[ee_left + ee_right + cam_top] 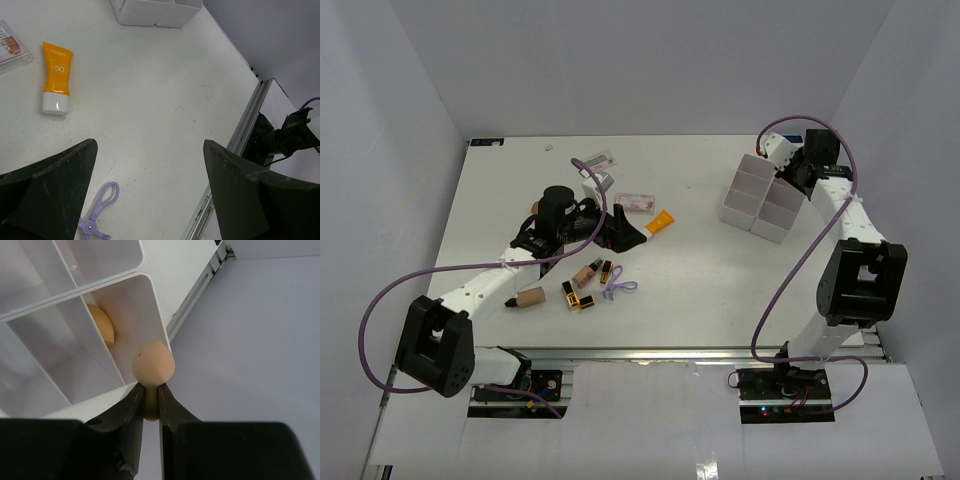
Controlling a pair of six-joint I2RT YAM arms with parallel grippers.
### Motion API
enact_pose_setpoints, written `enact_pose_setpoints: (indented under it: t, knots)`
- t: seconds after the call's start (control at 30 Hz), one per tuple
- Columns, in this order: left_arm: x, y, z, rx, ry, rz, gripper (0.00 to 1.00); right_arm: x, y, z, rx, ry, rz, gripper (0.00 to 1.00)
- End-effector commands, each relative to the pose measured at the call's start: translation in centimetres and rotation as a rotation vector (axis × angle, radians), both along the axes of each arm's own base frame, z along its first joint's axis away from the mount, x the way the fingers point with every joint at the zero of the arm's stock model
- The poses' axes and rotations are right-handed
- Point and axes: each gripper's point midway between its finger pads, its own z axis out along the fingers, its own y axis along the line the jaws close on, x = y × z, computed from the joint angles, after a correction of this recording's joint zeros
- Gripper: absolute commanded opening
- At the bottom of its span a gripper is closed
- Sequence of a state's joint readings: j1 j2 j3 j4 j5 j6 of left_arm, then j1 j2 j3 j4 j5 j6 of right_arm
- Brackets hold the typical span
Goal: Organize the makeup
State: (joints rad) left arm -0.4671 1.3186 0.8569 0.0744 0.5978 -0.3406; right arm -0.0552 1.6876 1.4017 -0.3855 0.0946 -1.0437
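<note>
Makeup sponge (153,360) is being pinched by the right gripper (151,392) at a corner compartment of the tray (150,305); the drop probably calls for nudging inward before letting go.

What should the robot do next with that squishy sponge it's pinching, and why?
Probably nudge the right end effector inward: its sponge hangs over the tray corner wall, not squarely above the compartment holding another sponge.

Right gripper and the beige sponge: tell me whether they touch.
Touching. The right wrist view shows the right gripper pinching the narrow end of the beige sponge by the white tray corner.
</note>
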Motion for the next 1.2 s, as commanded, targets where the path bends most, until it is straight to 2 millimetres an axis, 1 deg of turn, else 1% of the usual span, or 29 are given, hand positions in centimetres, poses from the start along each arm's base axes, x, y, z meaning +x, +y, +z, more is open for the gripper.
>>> enact_pose_setpoints:
  t: [0.0,0.13,0.27,0.43,0.53,0.63,0.77,0.97,1.17]
  knots:
    - [-0.1,-0.3,3.1,-0.036,-0.074,-0.021,0.98,2.5,-0.6,1.9,-0.035,-0.075,0.012,0.2]
    - [-0.1,-0.3,3.0,-0.034,-0.075,-0.02,0.98,2.9,-0.3,1.0,-0.024,-0.059,0.031,0.22]
    - [-0.1,-0.3,3.0,-0.033,-0.072,-0.02,0.98,3.2,-0.4,0.0,-0.027,-0.042,0.028,0.25]
    - [0.0,-0.3,3.0,-0.032,-0.074,-0.018,0.98,3.5,-0.5,-0.8,-0.03,-0.031,0.024,0.32]
    - [0.0,-0.3,2.9,-0.031,-0.074,-0.017,0.98,3.5,-0.6,-1.0,-0.031,-0.025,0.021,0.41]
    - [0.0,-0.3,2.9,-0.03,-0.074,-0.018,0.98,3.5,-0.5,-0.7,-0.023,-0.033,0.022,0.48]
    - [0.0,-0.3,2.9,-0.03,-0.073,-0.019,0.98,3.2,-0.4,-0.5,-0.018,-0.036,0.021,0.53]
    - [0.0,-0.3,2.9,-0.031,-0.075,-0.017,0.98,3.2,-0.3,0.2,-0.015,-0.049,0.018,0.56]
    - [0.0,-0.3,2.9,-0.03,-0.076,-0.018,0.98,3.0,0.1,1.3,0.006,-0.066,0.028,0.57]
